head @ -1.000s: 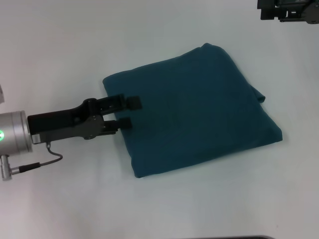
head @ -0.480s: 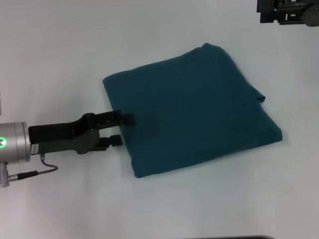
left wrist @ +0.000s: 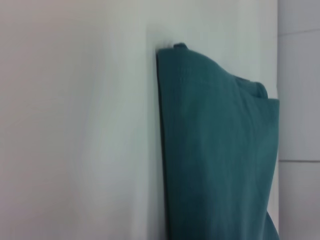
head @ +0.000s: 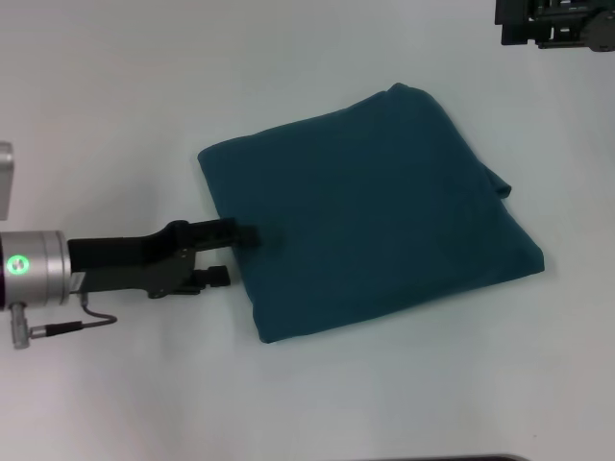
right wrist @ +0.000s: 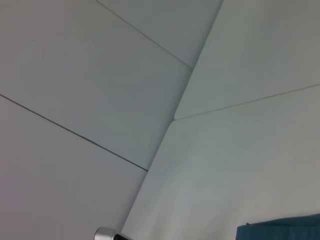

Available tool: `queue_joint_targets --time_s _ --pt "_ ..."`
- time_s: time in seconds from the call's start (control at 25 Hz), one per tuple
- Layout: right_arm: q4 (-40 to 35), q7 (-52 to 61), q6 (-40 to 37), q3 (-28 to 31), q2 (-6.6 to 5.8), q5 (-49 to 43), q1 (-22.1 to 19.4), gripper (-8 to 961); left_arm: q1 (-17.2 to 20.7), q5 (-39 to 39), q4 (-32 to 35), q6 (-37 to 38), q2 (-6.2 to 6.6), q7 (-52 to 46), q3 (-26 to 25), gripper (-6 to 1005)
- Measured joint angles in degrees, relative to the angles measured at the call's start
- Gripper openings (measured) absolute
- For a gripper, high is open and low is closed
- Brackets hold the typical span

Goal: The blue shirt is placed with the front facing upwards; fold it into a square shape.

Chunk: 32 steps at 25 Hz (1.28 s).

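one blue shirt (head: 370, 206) on my screen, two arms, and only one of them busy. the shirt lies folded into a rough square on the white table (head: 115, 86), about centre and a bit to the right, with no lettering showing on its upper face. i've got the left gripper (head: 233, 254) reaching in from the left at the shirt's left edge, its two fingers parted: the far finger tip (head: 246, 233) rests over the fabric, the near one (head: 217, 277) sits just off the edge on the table, nothing clamped between them. the left wrist view gives me what the head view can't: the shirt's upper face at a slant, lying flat and thin with a small lump at one corner, but no fingers of its own. the right wrist view catches only a sliver of teal in its corner, the rest being plain pale panels. the right gripper (head: 555, 23) is parked at the far right, mostly cut off, and i can't tell how its fingers stand. nothing lies across the shirt besides that one finger tip.
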Motion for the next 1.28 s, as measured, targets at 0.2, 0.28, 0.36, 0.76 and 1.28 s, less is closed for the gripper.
queue_joint_targets --time_s 0.2,0.28,0.36,0.76,1.28 --pt "0.0 0.0 0.0 0.0 0.00 0.0 0.0 615 -1.2 0.0 0.0 -0.5 -0.57 -0.5 1.2 912" --pt "0.0 0.0 0.0 0.0 0.00 0.0 0.0 614 -1.9 0.1 0.0 -1.4 -0.69 -1.8 2.9 911" --pt "0.0 0.0 0.0 0.0 0.00 0.0 0.0 614 -2.5 0.1 0.0 -2.1 -0.68 -2.2 4.9 911" --pt "0.0 0.5 -0.1 0.3 0.00 0.0 0.0 614 -3.8 0.1 -0.1 -2.9 -0.72 -2.0 6.2 656" --pt "0.0 0.5 -0.4 0.2 -0.09 0.0 0.0 615 -5.1 0.1 0.1 -3.3 0.19 -2.8 6.4 292"
